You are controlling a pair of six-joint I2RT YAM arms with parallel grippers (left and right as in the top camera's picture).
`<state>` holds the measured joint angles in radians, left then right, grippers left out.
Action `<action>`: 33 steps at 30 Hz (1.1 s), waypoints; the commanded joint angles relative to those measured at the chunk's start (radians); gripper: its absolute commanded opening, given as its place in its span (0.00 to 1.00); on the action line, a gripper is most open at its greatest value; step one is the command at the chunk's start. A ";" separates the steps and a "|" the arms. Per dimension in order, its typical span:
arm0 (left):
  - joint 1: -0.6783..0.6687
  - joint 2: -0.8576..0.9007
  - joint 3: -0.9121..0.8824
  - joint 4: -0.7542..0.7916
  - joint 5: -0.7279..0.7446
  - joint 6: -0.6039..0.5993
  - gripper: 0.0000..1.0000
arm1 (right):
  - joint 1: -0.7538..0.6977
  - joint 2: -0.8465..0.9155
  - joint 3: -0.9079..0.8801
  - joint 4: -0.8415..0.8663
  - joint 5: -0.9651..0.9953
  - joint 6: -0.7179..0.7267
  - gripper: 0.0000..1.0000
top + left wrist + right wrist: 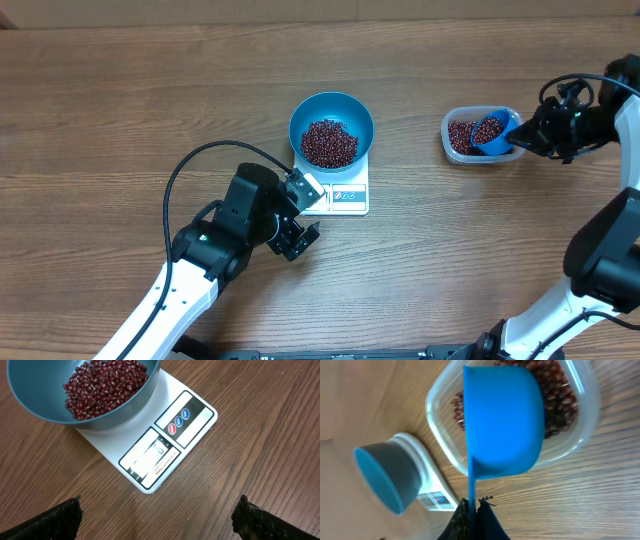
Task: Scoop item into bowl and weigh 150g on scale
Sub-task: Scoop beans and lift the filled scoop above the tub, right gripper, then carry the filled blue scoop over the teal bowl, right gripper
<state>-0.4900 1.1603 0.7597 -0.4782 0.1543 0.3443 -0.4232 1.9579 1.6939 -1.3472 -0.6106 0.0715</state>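
Right gripper (472, 510) clamping the blue scoop (490, 131) by its handle, over the clear tub (452, 146).
Jaws are closing tight on the handle; the scoop is carrying beans (328, 143), with more lying in the tub. The blue bowl (300, 115) is sitting on the white scale (150, 455), holding a heap of beans. Left gripper (157, 520) is hovering just beside the scale's display edge, jaws spread wide, gripping nothing.

A clear plastic tub (446, 137) with rounded corners sits on the brown wood-grain counter (120, 110), toward its right side. A small blue scoop (505, 415) is over the tub's right half, bowl inside the rim and slim handle reaching out past the right edge.
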 commanded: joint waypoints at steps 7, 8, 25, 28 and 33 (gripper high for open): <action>0.005 -0.010 -0.006 0.003 0.015 0.015 1.00 | -0.043 0.002 -0.004 -0.045 -0.217 -0.121 0.04; 0.005 -0.010 -0.006 0.003 0.015 0.015 1.00 | -0.046 0.002 -0.004 -0.051 -0.230 -0.134 0.04; 0.005 -0.010 -0.006 0.003 0.015 0.015 0.99 | -0.055 -0.002 -0.003 -0.094 -0.412 -0.264 0.04; 0.005 -0.010 -0.006 0.003 0.015 0.015 0.99 | -0.054 -0.014 -0.001 -0.110 -0.465 -0.294 0.04; 0.005 -0.010 -0.006 0.003 0.015 0.015 0.99 | -0.054 -0.055 0.026 -0.135 -0.491 -0.312 0.04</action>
<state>-0.4900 1.1603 0.7597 -0.4782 0.1543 0.3443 -0.4725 1.9572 1.6939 -1.4792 -1.0321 -0.2043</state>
